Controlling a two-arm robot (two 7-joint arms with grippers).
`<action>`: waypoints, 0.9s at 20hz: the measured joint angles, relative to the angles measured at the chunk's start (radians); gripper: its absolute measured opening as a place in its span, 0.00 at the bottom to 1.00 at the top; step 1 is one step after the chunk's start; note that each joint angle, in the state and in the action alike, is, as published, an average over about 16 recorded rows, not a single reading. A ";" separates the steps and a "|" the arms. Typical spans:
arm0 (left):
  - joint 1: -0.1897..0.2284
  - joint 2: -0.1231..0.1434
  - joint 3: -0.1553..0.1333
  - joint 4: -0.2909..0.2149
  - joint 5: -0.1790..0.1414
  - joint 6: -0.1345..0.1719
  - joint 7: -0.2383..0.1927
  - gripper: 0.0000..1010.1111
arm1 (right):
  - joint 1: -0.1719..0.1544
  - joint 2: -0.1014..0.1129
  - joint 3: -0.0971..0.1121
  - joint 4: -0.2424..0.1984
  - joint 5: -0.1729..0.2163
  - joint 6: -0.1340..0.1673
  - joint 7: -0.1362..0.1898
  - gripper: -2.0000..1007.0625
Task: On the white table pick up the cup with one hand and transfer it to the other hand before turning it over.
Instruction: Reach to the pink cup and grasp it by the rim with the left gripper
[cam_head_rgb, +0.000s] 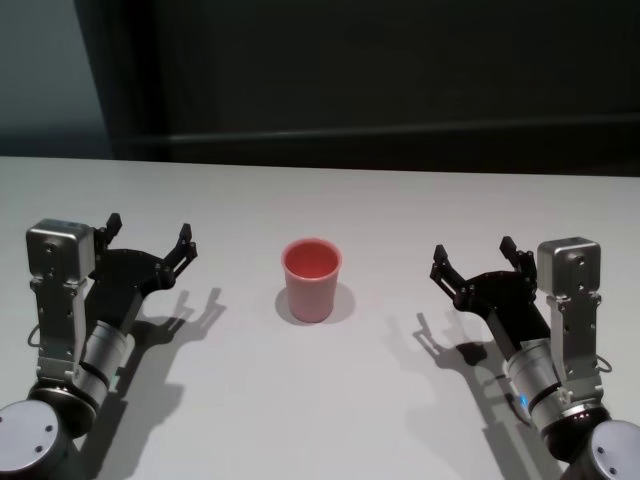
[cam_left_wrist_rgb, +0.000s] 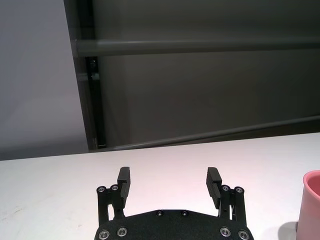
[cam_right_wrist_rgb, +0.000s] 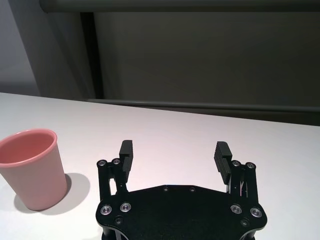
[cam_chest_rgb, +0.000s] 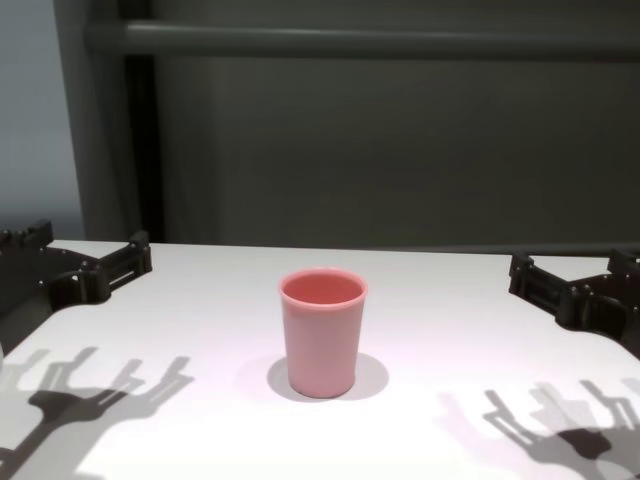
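On the left, the left claw (cam_head_rgb: 150, 238) is being held well above the white table (cam_head_rgb: 400, 200), its fingers (cam_left_wrist_rgb: 124, 181) spread wide with nothing between them; it is being kept well apart from the cup (cam_head_rgb: 311, 280), whose side is only being caught at the border of the left wrist view. At the centre, the cup is being carried by the table alone: it is standing upright, mouth upward, roughly midway between the two arms, and is being touched by neither. On the right, the right claw (cam_head_rgb: 474, 258) is being held in a mirrored posture, likewise spread and empty, with the cup being seen off to one side in the right wrist view. The step in hand is judged to be the very first: the pick-up is not yet being attempted, and the transfer and the turning over are both outstanding. For the next move, one claw is being required to travel inward to the cup, to be lowered so that its fingers straddle the tapered wall below the rolled rim, and to be closed firmly enough that the smooth plastic is not being allowed to slip, while room is being left on the cup for the other claw.
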 joint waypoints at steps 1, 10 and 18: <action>0.000 0.000 0.000 0.000 0.000 0.000 0.000 0.99 | 0.000 0.000 0.000 0.000 0.000 0.000 0.000 0.99; 0.000 0.000 0.000 0.000 0.000 0.000 0.000 0.99 | 0.000 0.000 0.000 0.000 0.000 0.000 0.000 0.99; 0.000 0.000 0.000 0.000 0.000 0.000 0.000 0.99 | 0.000 0.000 0.000 0.000 0.000 0.000 0.000 0.99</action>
